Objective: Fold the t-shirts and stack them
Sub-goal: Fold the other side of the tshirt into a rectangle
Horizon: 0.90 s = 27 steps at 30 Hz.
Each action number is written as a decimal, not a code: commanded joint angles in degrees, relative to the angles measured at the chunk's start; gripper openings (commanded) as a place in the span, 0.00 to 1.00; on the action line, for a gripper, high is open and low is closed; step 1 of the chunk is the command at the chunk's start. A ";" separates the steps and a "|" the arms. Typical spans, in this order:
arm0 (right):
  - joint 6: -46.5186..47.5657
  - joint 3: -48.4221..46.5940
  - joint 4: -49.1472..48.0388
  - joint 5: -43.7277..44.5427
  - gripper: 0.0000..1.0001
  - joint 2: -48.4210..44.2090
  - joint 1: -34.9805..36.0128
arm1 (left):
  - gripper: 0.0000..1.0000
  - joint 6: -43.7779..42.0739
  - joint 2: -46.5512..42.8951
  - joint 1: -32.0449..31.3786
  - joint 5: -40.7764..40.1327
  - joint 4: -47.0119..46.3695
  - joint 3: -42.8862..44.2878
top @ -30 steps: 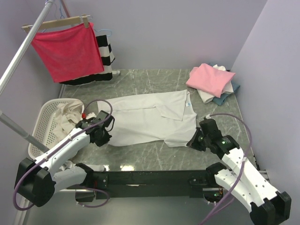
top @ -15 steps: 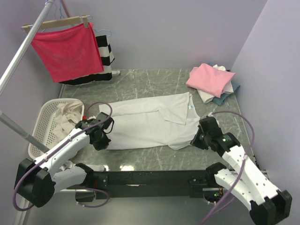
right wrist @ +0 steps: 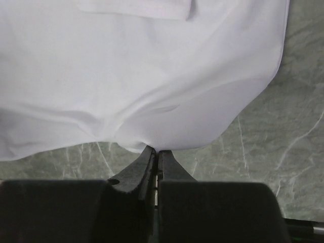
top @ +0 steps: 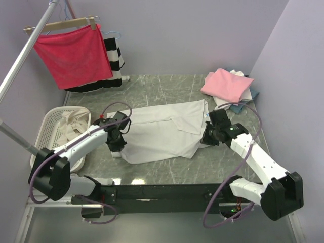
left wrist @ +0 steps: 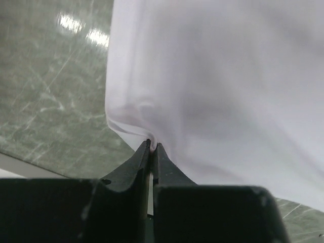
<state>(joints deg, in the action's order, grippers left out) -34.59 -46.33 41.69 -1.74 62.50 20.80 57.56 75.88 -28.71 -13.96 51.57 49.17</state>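
toward the near side of the green marbled table [top: 152,86], the left gripper [left wrist: 152,146] is clamped tight on the near left hem of the white t-shirt [top: 162,132], puckering the cloth. the right gripper [right wrist: 156,151] is pinched shut on its near right edge. the shirt lies spread across the middle. left of it sits a white laundry basket [top: 44,144]. at the far right corner rests a stack of folded t-shirts [top: 229,86], pink on top.

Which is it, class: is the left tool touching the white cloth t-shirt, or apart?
Touching. Left wrist view: the left tool pinches the white cloth t-shirt at its edge.
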 commanded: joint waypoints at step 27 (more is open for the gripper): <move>12.18 -11.68 -0.30 -5.65 0.00 12.83 -9.99 | 0.01 -9.04 -6.61 7.79 3.15 19.78 6.29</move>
<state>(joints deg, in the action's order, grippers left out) -23.33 -57.91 40.01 -8.58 79.37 11.33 48.75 74.04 -20.75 -10.55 61.65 55.81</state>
